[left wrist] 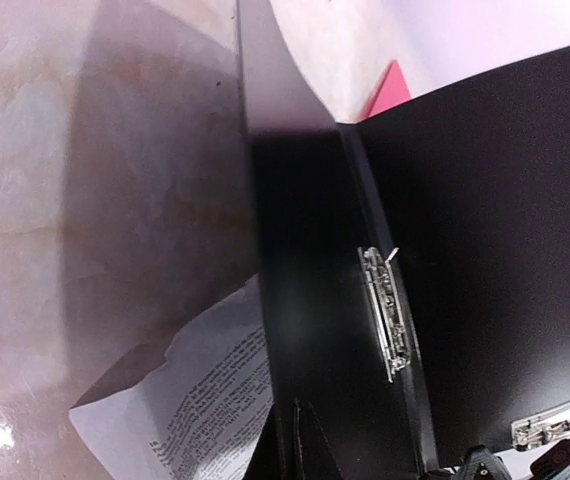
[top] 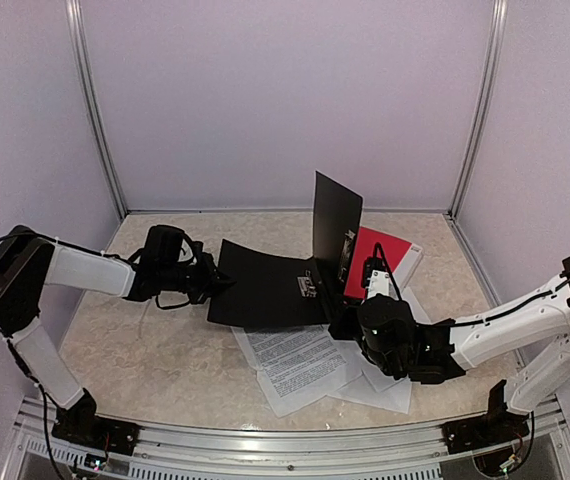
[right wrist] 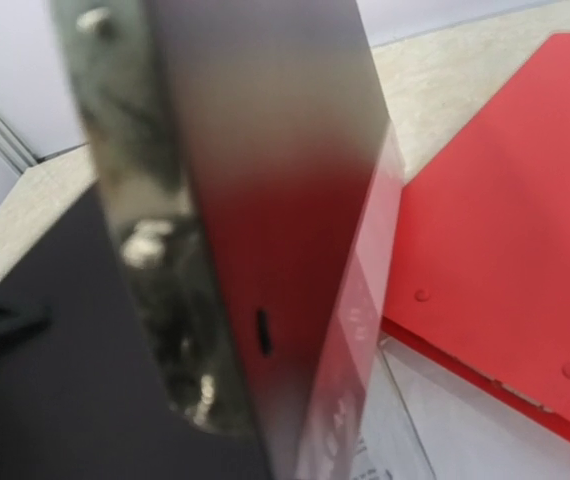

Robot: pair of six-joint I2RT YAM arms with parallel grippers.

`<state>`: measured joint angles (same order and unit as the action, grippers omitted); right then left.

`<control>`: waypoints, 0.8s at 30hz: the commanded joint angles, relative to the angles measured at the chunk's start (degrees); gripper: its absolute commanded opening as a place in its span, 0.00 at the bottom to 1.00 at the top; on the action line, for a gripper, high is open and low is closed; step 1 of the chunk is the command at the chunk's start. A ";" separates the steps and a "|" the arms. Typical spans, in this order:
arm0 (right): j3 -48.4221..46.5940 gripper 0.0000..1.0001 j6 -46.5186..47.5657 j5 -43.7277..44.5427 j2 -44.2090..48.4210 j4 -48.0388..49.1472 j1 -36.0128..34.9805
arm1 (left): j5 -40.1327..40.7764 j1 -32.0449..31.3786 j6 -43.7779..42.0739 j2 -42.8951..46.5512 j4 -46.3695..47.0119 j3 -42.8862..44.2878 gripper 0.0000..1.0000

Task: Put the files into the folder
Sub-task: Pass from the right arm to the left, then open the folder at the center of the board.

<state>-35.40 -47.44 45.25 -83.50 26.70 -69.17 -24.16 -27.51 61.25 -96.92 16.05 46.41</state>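
The black folder lies open in the middle of the table. Its left cover is raised off the table, with a metal clip by the spine. Its right cover stands upright. My left gripper is shut on the left cover's outer edge, its fingertips pinched on the black sheet. At the foot of the upright cover, my right gripper is shut on it. That cover fills the right wrist view and hides the fingers. The files, white sheets with printed text, lie partly under the folder.
A red folder lies flat behind the upright cover, close by in the right wrist view. More white sheets spread under my right arm. Pale walls and metal posts enclose the marbled table.
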 commanded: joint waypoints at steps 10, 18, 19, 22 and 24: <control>0.56 0.60 -3.12 0.11 4.10 -6.08 0.43 | 9.49 -0.01 -14.26 15.36 -19.96 8.84 0.00; -3.32 0.84 0.80 -1.17 3.96 -10.81 -0.90 | 8.72 0.36 -17.18 15.79 -21.72 10.67 0.00; -4.26 0.85 2.17 -0.69 3.88 -11.56 -1.35 | 8.43 0.54 -17.28 16.07 -21.42 10.30 0.00; -7.35 0.88 5.02 2.03 3.61 -14.83 -2.66 | 6.53 1.46 -18.28 17.52 -21.57 9.57 0.00; -9.42 0.89 8.35 2.12 3.08 -15.25 -2.99 | 5.74 2.10 -19.07 18.67 -22.20 9.18 0.00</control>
<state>-40.58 -45.50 45.01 -80.36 15.51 -70.81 -16.29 -26.65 45.08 -81.17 -5.23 55.70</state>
